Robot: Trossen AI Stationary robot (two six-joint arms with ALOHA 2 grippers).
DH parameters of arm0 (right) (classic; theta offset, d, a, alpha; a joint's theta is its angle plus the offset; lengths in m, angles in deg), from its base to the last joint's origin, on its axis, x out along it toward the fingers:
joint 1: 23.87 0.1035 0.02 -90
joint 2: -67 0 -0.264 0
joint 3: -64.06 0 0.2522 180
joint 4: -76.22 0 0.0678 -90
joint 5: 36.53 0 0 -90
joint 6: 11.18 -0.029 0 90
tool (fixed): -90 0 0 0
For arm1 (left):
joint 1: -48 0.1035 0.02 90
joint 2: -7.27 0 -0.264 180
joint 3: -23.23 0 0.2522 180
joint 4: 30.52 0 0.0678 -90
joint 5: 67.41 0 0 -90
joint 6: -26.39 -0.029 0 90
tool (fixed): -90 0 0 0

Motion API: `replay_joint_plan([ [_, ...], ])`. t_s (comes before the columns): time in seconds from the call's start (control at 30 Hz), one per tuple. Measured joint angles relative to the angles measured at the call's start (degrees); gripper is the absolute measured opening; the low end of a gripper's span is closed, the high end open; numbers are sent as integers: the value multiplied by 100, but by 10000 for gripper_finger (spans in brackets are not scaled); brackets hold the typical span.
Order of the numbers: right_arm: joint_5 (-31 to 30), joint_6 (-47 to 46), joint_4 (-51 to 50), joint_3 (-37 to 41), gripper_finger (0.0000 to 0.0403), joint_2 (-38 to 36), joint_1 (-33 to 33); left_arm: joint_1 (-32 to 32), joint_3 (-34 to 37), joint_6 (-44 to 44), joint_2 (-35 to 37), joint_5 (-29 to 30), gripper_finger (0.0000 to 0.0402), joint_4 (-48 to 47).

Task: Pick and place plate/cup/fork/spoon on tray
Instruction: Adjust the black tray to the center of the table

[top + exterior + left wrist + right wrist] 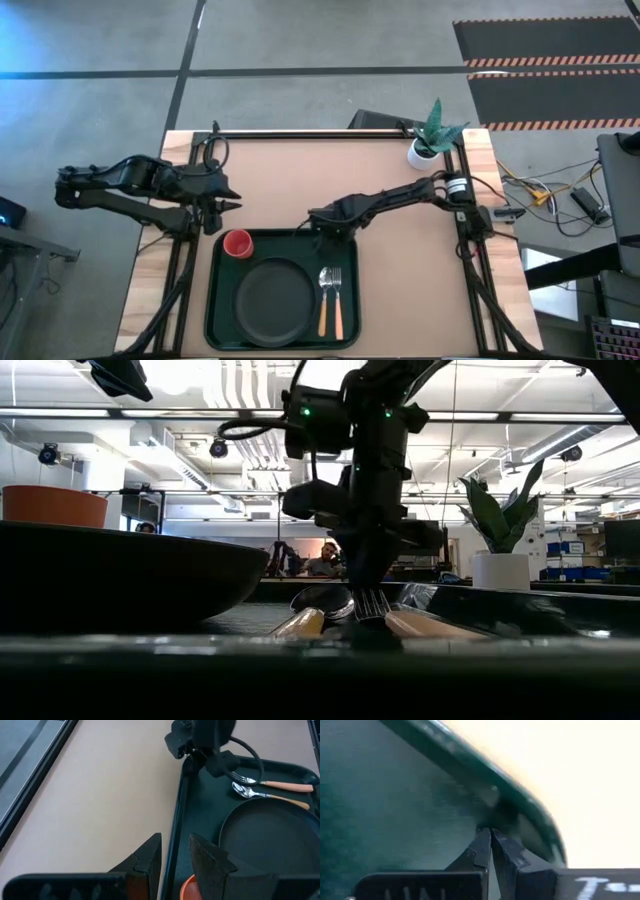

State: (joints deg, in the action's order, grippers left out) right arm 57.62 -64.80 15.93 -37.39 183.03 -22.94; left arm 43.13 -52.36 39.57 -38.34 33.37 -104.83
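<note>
Tray sits at near edge of tabletop, w/ all four items on it. Plate lies in tray's middle. Cup stands upright in the tray's far left corner, just beside plate rim. Spoon and fork lie side by side to the right of plate, orange handles toward the near edge, metal ends toward the far edge.

Right end effector is low over tray's far rim, just beyond the fork and spoon heads; fingers pressed together, tips meeting, nothing between them. Low view shows it hanging right behind the two utensils.

Left end effector hovers above bare tabletop just beyond tray's far left corner, near cup; fingers part-open, a gap between them, empty.

White pot w/ green plant at far right corner of tabletop.
</note>
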Motion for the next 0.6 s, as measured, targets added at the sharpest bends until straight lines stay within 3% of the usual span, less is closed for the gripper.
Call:
replay_joint_plan([
  [0.6, -294, 1282, -105, 396, 8, 1, -1358, 1, 0, 164, -8, -2, 83, -18],
])
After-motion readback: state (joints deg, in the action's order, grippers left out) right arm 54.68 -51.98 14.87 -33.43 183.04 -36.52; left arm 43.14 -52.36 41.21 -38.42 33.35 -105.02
